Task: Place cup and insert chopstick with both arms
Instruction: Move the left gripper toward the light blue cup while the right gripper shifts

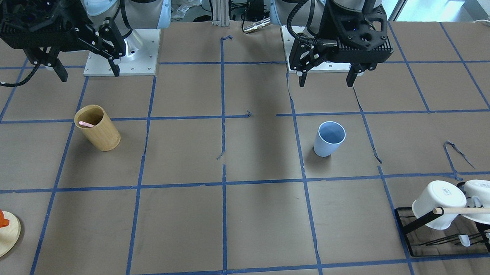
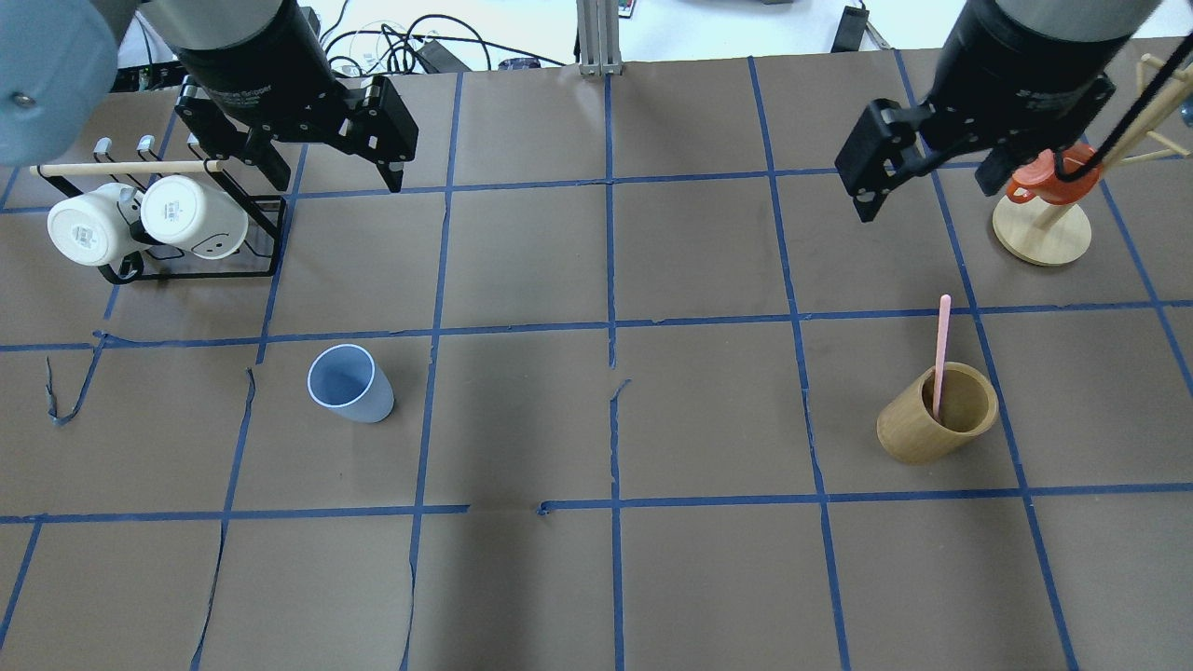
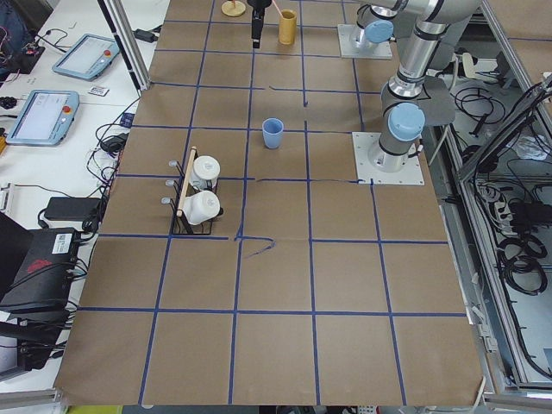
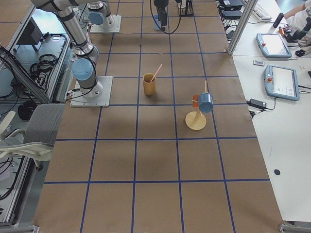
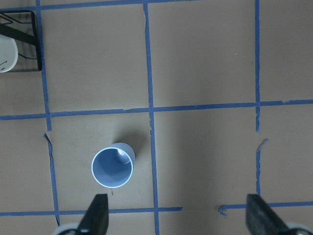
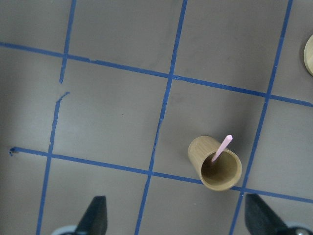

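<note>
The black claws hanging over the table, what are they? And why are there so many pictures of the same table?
They are the ends of two robot arms. Each end is a tool with two fingers for grabbing: the left tool and the right tool. Both are open and hold nothing.

The pictures come from six cameras. One is behind the robot looking down, one faces it, one is at each end of the table, and one sits on each wrist looking down between the fingers.

On the brown table stands an empty blue cup. A bamboo cup has a pink chopstick leaning in it. Further back are a black rack with two white mugs and a wooden stand with an orange cup.
</note>
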